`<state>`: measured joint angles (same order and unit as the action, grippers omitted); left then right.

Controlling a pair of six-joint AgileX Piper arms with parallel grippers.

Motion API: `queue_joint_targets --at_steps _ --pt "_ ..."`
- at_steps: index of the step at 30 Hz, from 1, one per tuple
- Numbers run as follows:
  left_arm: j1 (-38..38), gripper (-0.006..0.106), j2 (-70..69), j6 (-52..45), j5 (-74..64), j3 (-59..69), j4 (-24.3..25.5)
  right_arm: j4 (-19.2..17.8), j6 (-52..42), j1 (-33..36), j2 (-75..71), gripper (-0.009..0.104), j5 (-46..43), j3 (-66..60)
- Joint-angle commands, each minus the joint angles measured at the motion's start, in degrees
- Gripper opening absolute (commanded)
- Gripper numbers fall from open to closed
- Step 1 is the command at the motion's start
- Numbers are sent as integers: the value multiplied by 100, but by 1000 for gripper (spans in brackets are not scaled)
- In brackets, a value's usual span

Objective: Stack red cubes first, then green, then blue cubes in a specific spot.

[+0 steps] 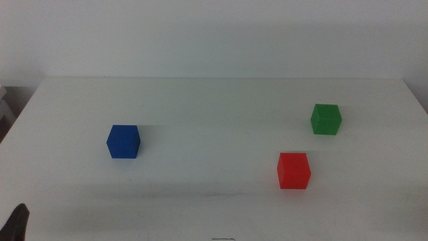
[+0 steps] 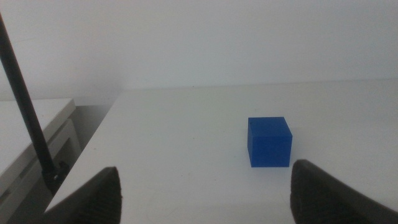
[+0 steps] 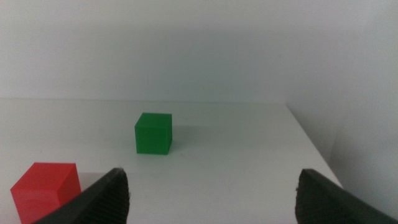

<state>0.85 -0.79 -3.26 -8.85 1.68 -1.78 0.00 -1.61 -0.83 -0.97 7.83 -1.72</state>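
Left gripper (image 2: 205, 193) waits off the table's near-left corner; only a dark tip of it shows at the bottom-left edge of the middle view. Its jaws stand wide apart, nothing between them. Blue cube (image 1: 124, 141) sits alone on the left part of the white table (image 1: 214, 100), flat on one face, ahead of the left gripper and apart from it; the left wrist view puts it nearer the jaw on its right side (image 2: 269, 142).

Red cube (image 1: 293, 171) rests right of centre, towards the near edge. Green cube (image 1: 326, 119) sits further back and slightly further right, near the red one but not touching. All three cubes are separate, none stacked.

Right gripper (image 3: 214, 193) is out of the middle view. Its jaws are spread wide and empty, with the green cube (image 3: 153, 133) ahead between them and the red cube (image 3: 45, 190) just beside one jaw.
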Motion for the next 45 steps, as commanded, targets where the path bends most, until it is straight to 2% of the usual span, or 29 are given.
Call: queue_joint_targets --at_steps 1,3,5,9,12,16,19,24,29,34,37,42,45 --pt "-6 92 -110 15 498 -17 -44 -100 -159 -7 -88 82 -598 107" --pt "-6 92 -110 15 498 -17 -44 -97 -261 -7 -88 82 -671 112" --pt "-6 92 -110 15 498 -17 -44 83 -215 -7 -64 82 -578 212" --pt "-6 92 -110 15 498 -17 -44 442 -113 -7 614 82 287 978" --pt "-6 92 -110 15 498 -17 -44 512 -103 -7 1681 82 1092 1911" --pt "-6 92 -110 15 498 -17 -44 1137 -113 -7 3145 82 2852 3433" --pt "-6 92 -110 15 498 -17 -44 1385 -106 -7 3963 82 3836 4385" --pt "-6 92 -110 15 498 -17 -44 1531 -100 -7 4716 82 4136 4970" --pt "-6 92 -110 15 498 -17 -44 1662 -132 -7 5194 82 3931 5017" --pt "-6 92 -110 15 498 -17 -44 1752 1 296 6107 82 4769 5604" --pt "-6 92 -110 15 498 -17 -44 1471 482 903 6884 82 5172 6188" --pt "-6 92 -110 15 498 -17 -44 228 1693 2036 8207 82 5516 7221" --pt "-6 92 -110 15 498 -17 -44 -292 2251 2507 8778 82 5596 7744"
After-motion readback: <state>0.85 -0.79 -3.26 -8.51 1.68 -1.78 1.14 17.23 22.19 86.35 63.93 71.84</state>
